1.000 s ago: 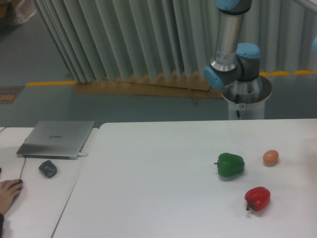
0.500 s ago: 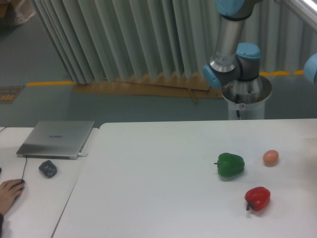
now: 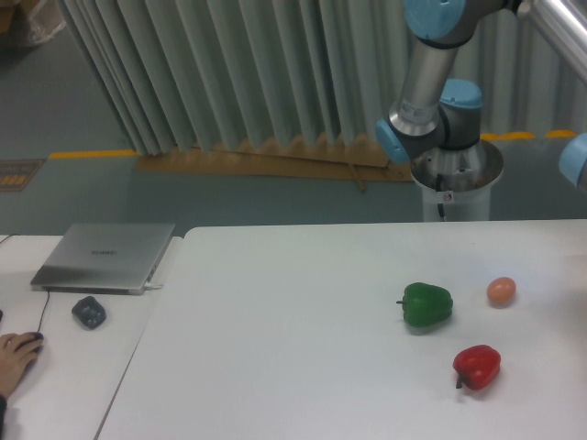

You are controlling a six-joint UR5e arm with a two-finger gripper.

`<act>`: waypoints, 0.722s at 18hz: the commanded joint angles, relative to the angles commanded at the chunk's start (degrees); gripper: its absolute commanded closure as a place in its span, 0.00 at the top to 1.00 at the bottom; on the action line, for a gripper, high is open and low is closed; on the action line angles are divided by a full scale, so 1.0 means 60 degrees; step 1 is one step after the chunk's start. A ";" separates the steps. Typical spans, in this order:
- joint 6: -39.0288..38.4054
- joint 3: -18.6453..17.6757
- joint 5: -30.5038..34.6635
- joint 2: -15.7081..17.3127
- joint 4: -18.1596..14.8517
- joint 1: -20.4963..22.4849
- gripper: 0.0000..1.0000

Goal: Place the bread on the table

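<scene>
The fingers and the bread are out of view. On the bench lie a green pepper, an egg and a red pepper.

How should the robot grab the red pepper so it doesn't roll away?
Come straight down from above and pinch the red pepper across its fat middle. It lies on its side on the table with its stem pointing left, so the rounded flanks look easiest to squeeze.
</scene>
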 joint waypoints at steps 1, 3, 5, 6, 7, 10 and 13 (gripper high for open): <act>0.0000 0.0000 0.0000 -0.0073 0.0117 0.0000 1.00; -0.0029 0.0000 0.0000 -0.0278 0.0308 0.0000 1.00; -0.0277 0.0000 0.0000 -0.0440 0.0440 0.0000 1.00; -0.0307 0.0000 0.0000 -0.0440 0.0440 0.0000 1.00; -0.0308 -0.0015 0.0000 -0.0455 0.0455 0.0000 1.00; -0.0308 -0.0029 0.0000 -0.0455 0.0484 -0.0014 1.00; -0.0293 -0.0044 0.0000 -0.0440 0.0484 -0.0015 0.96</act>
